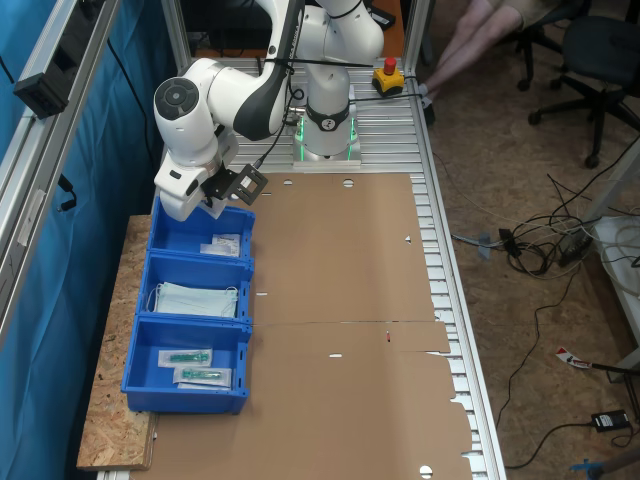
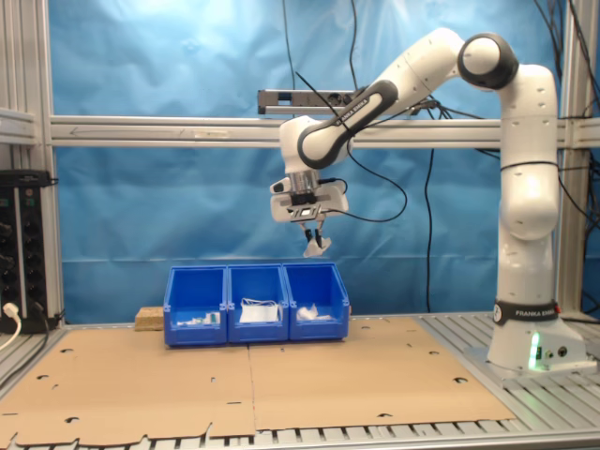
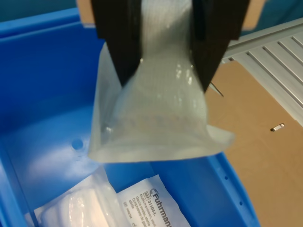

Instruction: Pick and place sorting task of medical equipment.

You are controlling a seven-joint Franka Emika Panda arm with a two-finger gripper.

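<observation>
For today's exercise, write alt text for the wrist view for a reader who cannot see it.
The claw grips a white sealed packet that hangs from its black fingers above a blue bin. More white packets lie on the bin's floor, and brown cardboard lies beyond the bin's wall.

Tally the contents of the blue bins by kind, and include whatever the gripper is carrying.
White sealed packets: 3, one held in the gripper as held packet, two in the end bin
Pale blue face masks: 1 stack
Clear packets with teal contents: 2
Total: 6
</observation>
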